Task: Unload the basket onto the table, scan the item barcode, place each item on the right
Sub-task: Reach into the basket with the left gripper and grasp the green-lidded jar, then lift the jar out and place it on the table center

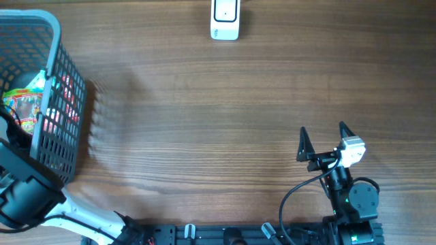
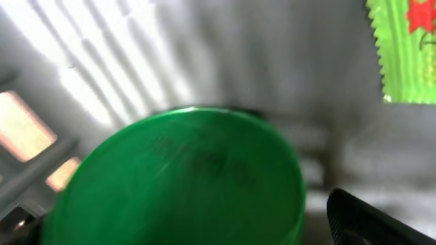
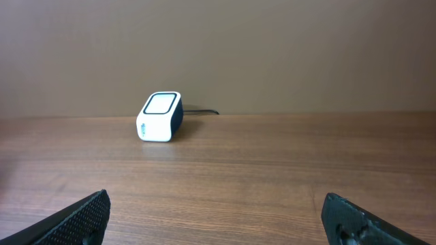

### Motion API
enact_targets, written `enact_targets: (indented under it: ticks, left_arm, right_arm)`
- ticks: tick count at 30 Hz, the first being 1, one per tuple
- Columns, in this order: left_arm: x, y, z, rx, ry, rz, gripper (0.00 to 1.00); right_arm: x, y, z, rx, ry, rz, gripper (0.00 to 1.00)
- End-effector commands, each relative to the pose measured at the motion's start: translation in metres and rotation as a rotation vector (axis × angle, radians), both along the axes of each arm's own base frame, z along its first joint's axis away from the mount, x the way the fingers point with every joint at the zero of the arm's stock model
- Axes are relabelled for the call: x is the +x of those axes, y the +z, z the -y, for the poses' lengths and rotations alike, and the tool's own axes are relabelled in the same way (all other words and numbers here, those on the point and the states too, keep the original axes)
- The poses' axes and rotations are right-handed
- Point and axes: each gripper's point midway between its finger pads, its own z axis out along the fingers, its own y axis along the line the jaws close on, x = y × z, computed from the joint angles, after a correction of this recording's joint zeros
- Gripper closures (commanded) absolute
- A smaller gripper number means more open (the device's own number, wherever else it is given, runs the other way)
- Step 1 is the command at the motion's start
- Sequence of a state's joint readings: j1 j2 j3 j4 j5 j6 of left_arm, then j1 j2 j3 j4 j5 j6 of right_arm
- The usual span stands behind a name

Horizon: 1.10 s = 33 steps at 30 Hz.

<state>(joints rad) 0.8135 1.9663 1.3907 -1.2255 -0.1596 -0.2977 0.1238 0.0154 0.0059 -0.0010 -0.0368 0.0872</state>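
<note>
Left gripper (image 2: pixel 184 224), spread, hangs in the basket (image 1: pixel 65 116) just above the green lid (image 2: pixel 184 177), clearly the nearer arm; the scanner (image 1: pixel 225 20) lies well to its right, right gripper (image 1: pixel 325 141) also spread.

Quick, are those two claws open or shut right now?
Left gripper: inside the grey mesh basket, by a round green lid; open.
Right gripper: open, holding nothing.

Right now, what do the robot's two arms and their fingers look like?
The right arm is black, with a white block at the wrist, a looping black cable and a small green light; its fingers are black and pointed. The left arm is black with a white section near its base. Its one visible finger is black too.
</note>
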Motion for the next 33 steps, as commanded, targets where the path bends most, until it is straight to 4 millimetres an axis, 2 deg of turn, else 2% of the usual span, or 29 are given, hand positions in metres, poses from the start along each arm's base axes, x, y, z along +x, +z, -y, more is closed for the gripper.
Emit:
enact_targets:
  ticks: [1,2,7,8,9,11,16,18,21,22,25,27,28,30,33]
  left_arm:
    - [-0.006,-0.017,0.011,-0.027,0.01,0.007,0.0]
    - [-0.006,-0.02,0.013,-0.032,0.012,0.012,0.0]
    - [-0.007,-0.022,0.015,-0.034,0.011,0.011,0.43]
    - [-0.008,-0.022,0.015,-0.034,0.011,0.01,0.47]
    - [-0.007,-0.021,0.014,-0.031,0.011,0.013,0.5]
    - [-0.004,-0.016,0.011,-0.027,0.012,0.017,0.5]
    - [0.016,0.036,-0.01,0.015,0.007,0.058,0.5]
    - [0.027,0.07,-0.021,0.053,0.005,0.094,0.5]
    - [0.041,0.134,-0.035,0.141,0.003,0.183,0.48]
    - [0.045,0.15,-0.037,0.162,-0.001,0.214,0.47]
    - [0.065,0.213,-0.033,0.214,-0.033,0.411,0.45]
    - [0.085,0.257,-0.017,0.21,-0.073,0.607,0.45]
    - [0.102,0.296,0.003,0.19,-0.111,0.793,0.47]
    - [0.117,0.341,0.034,0.162,-0.185,0.996,0.49]
    - [0.126,0.386,0.087,0.133,-0.328,1.172,0.49]
  right_arm:
    - [-0.001,0.001,-0.002,-0.007,0.012,0.008,0.0]
    - [-0.001,0.001,-0.002,-0.007,0.012,0.008,0.0]
    - [-0.001,0.001,-0.002,-0.007,0.012,0.008,0.0]
    - [-0.001,0.001,-0.002,-0.007,0.012,0.008,0.0]
    - [-0.001,0.001,-0.002,-0.007,0.012,0.008,0.0]
    - [-0.001,0.001,-0.002,-0.007,0.012,0.008,0.0]
    - [-0.001,0.001,-0.002,-0.007,0.012,0.007,0.0]
    - [-0.001,0.001,-0.002,-0.008,0.012,0.008,0.0]
    - [-0.001,0.001,-0.002,-0.008,0.012,0.008,0.0]
    - [-0.001,0.001,-0.002,-0.007,0.012,0.008,0.0]
    - [-0.001,0.001,-0.002,-0.007,0.012,0.008,0.0]
    - [-0.001,0.001,-0.002,-0.007,0.012,0.007,0.0]
    - [-0.001,0.001,-0.002,-0.007,0.012,0.007,0.0]
    - [-0.001,0.001,-0.002,-0.007,0.012,0.008,0.0]
    - [-0.001,0.001,-0.002,-0.007,0.012,0.008,0.0]
